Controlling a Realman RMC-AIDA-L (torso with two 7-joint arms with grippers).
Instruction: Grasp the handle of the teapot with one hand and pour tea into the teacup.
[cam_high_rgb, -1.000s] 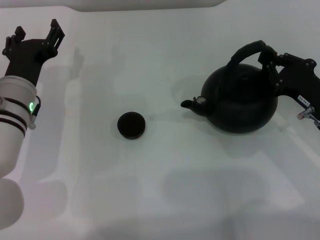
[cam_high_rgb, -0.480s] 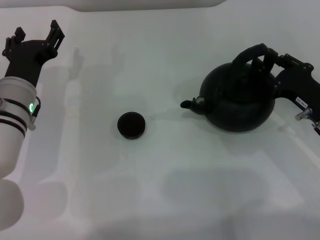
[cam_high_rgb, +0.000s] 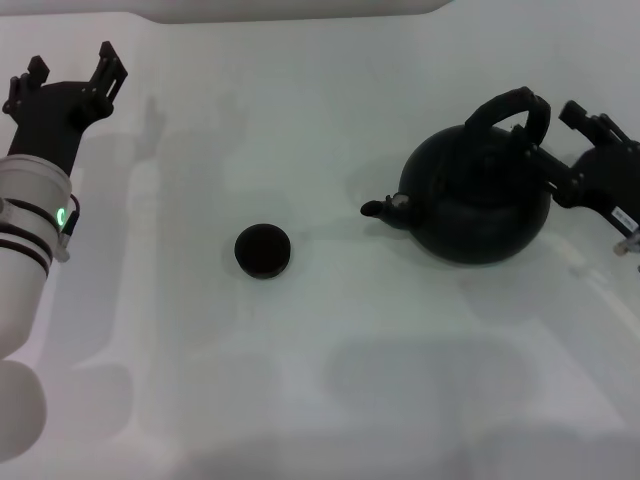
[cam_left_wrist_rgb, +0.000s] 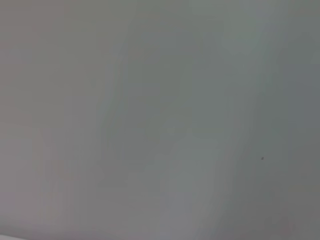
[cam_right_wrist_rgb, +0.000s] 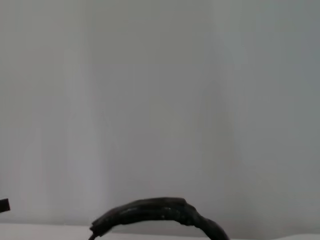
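The matte-black teapot (cam_high_rgb: 478, 200) stands on the white table at the right, its spout (cam_high_rgb: 375, 208) pointing left toward the teacup. Its arched handle (cam_high_rgb: 512, 106) rises free over the lid and also shows as a ribbed black arc, the handle (cam_right_wrist_rgb: 156, 212), in the right wrist view. My right gripper (cam_high_rgb: 563, 143) is just right of the handle, open, apart from it and holding nothing. The tiny black teacup (cam_high_rgb: 263, 250) sits left of the table's centre. No tea shows. My left gripper (cam_high_rgb: 72, 72) stays parked at the far left, open.
The white table (cam_high_rgb: 330, 380) spreads around both objects, with a raised white edge (cam_high_rgb: 300, 8) along the back. The left wrist view holds only blank white surface.
My right gripper, which was around the handle a second ago, has drawn back to the right and off it. The teapot, cup and left arm stay where they were.
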